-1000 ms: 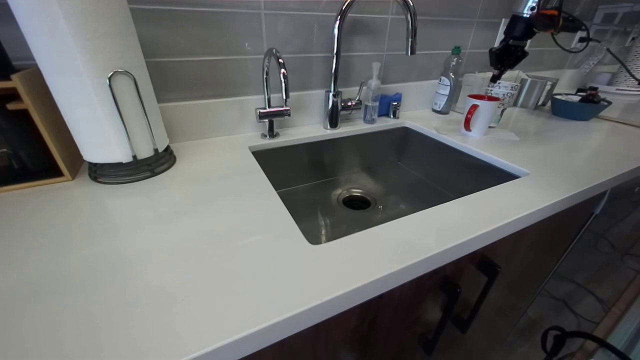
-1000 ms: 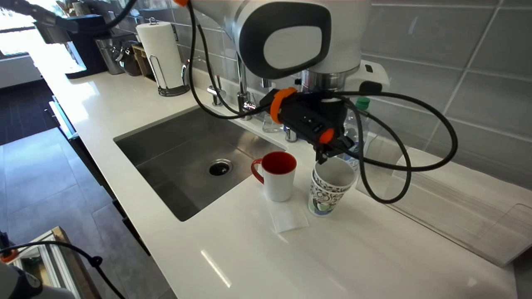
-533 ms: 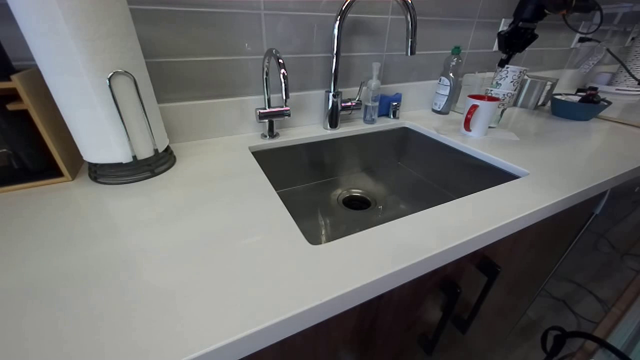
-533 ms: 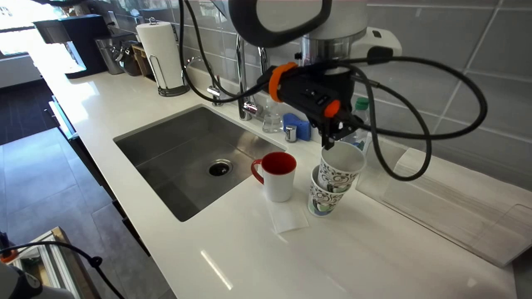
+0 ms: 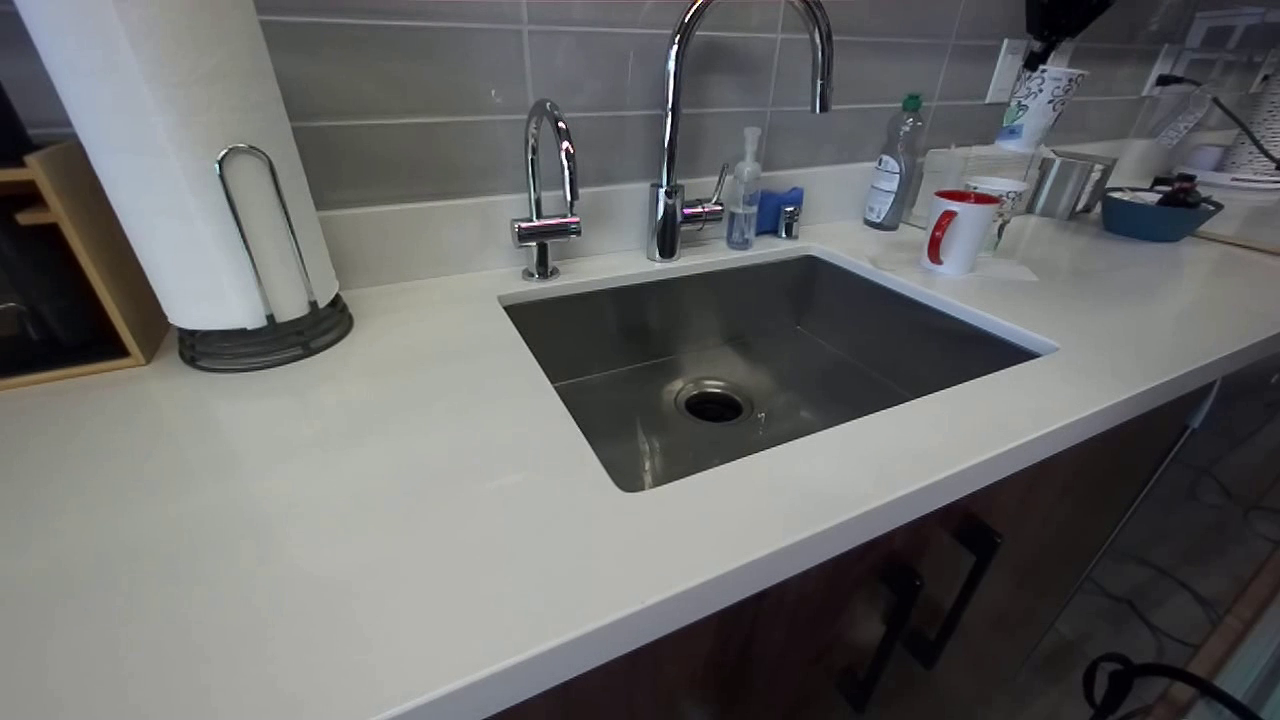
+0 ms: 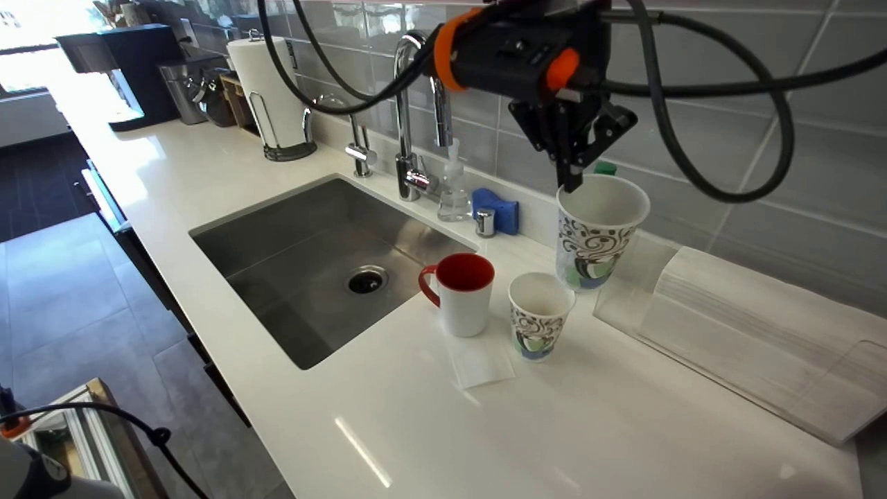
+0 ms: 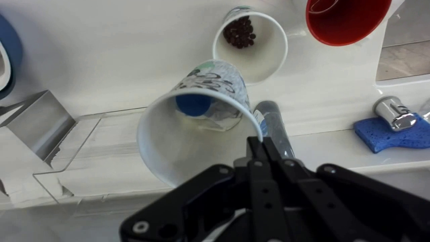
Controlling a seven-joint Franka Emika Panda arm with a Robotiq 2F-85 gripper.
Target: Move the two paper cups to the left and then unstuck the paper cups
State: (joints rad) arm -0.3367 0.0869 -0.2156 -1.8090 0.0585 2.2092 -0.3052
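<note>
The two paper cups are white, tapered and patterned, and are apart. My gripper is shut on the rim of the upper paper cup and holds it in the air, slightly tilted; this cup also shows in an exterior view. In the wrist view the fingertips pinch the held cup's rim; a blue round thing and something clear show inside it. The lower paper cup stands upright on the counter, with dark red-brown pieces inside. The held cup is above and behind it.
A white mug with red inside stands beside the lower cup, near the sink. A soap bottle, clear tray and wall are behind. A blue sponge, metal holder and blue bowl are nearby. A napkin lies in front.
My gripper has risen and lifted one paper cup out of the other, moving slightly toward the tray. The lower cup has stayed standing in its place.
</note>
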